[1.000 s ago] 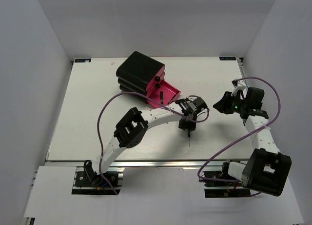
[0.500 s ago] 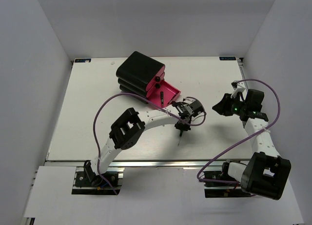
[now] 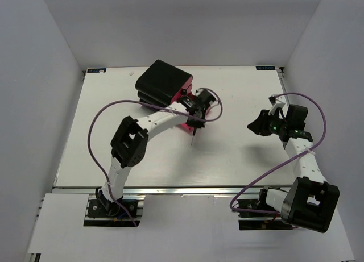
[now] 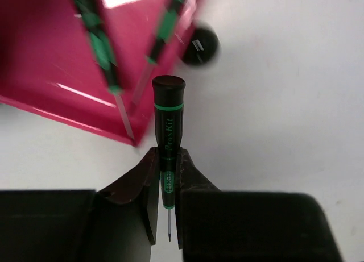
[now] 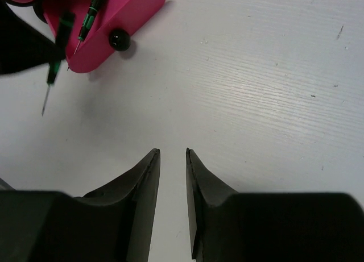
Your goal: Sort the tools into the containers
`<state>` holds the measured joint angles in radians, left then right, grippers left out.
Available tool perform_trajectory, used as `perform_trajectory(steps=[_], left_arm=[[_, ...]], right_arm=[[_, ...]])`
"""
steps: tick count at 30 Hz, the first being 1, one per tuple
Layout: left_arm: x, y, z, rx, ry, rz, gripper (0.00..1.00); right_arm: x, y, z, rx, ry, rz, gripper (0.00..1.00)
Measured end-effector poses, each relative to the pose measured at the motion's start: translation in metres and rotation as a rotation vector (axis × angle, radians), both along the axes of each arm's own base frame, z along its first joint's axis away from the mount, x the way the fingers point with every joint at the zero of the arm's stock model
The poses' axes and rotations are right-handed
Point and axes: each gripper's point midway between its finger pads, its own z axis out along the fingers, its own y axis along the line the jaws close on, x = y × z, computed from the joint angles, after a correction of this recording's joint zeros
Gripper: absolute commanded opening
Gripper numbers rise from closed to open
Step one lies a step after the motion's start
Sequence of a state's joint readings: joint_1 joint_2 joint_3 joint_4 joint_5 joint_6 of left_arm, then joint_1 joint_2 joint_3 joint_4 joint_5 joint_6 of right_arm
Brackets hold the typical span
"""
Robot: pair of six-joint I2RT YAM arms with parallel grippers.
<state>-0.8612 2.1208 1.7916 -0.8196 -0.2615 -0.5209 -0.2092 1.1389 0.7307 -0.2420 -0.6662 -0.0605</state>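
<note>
My left gripper [image 4: 166, 151] is shut on a thin black-handled precision screwdriver [image 4: 168, 120] with a green ring. It holds it in the air at the front edge of the open pink drawer [image 4: 51, 74]. Two more precision screwdrivers [image 4: 99, 46] lie in that drawer, next to its black knob [image 4: 200, 44]. In the top view the left gripper [image 3: 195, 121] covers most of the drawer, and the held screwdriver [image 3: 193, 138] points down at the table. The black box [image 3: 164, 83] stands behind. My right gripper [image 5: 173, 154] is open and empty over bare table at the right [image 3: 253, 125].
The right wrist view shows the open drawer [image 5: 122, 17], its knob [image 5: 119, 40] and the held screwdriver [image 5: 54, 74] at its far left. White walls enclose the table. Purple cables loop off both arms. No green-handled screwdriver or wrench is in view.
My left gripper has carried the screwdriver from mid-table back and to the left, up to the open drawer. The right arm has barely moved.
</note>
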Motion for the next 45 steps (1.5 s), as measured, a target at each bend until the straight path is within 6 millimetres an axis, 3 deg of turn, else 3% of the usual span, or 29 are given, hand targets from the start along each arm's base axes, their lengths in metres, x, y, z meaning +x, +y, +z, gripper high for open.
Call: perform_trajectory(steps=[5,8,11,14,16,18,19,22,28,31,32,33,35,40,42,45], left_arm=[[0.053,0.016,0.042,-0.063,-0.097,0.049,0.0],[0.067,0.02,0.052,-0.076,-0.123,0.056,0.0],[0.078,0.02,0.053,-0.084,-0.133,0.052,0.0],[0.089,0.022,0.04,-0.069,-0.123,0.048,0.0],[0.097,0.021,0.028,-0.056,-0.108,0.046,0.08],[0.106,0.018,0.016,-0.052,-0.098,0.037,0.24],[0.109,0.017,0.012,-0.049,-0.095,0.033,0.4],[0.109,0.012,0.002,-0.047,-0.079,0.008,0.56],[0.11,0.012,0.004,-0.049,-0.079,0.003,0.57],[0.111,0.014,0.004,-0.045,-0.08,0.005,0.44],[0.111,0.016,0.003,-0.043,-0.078,0.006,0.36],[0.111,0.018,0.004,-0.041,-0.076,0.011,0.21],[0.11,0.023,0.004,-0.034,-0.071,0.017,0.13],[0.103,0.033,0.006,-0.028,-0.055,0.019,0.22],[0.098,0.032,0.012,-0.039,-0.051,0.009,0.26],[0.092,0.026,0.032,-0.083,-0.064,-0.014,0.32]], right_arm=[[-0.003,0.0,-0.008,0.0,0.026,0.003,0.31],[-0.004,0.0,-0.011,0.0,0.039,0.005,0.31],[-0.004,0.0,-0.014,-0.001,0.048,0.007,0.31],[-0.003,-0.001,-0.017,-0.003,0.057,0.007,0.31],[-0.003,-0.001,-0.019,-0.003,0.063,0.008,0.32],[-0.003,-0.001,-0.02,-0.003,0.067,0.009,0.32],[-0.003,-0.001,-0.021,-0.003,0.069,0.009,0.31],[-0.003,-0.001,-0.023,-0.002,0.076,0.01,0.32],[-0.003,-0.001,-0.027,0.002,0.089,0.011,0.32],[-0.003,-0.001,-0.029,0.004,0.1,0.01,0.32],[-0.003,-0.001,-0.03,0.005,0.103,0.01,0.32],[-0.003,-0.001,-0.031,0.006,0.107,0.01,0.32],[-0.003,-0.001,-0.033,0.008,0.115,0.011,0.32],[-0.003,0.007,-0.034,0.0,0.109,0.061,0.37],[-0.004,0.018,-0.032,-0.027,0.089,0.128,0.31],[-0.011,0.051,-0.031,-0.072,0.05,0.271,0.04]])
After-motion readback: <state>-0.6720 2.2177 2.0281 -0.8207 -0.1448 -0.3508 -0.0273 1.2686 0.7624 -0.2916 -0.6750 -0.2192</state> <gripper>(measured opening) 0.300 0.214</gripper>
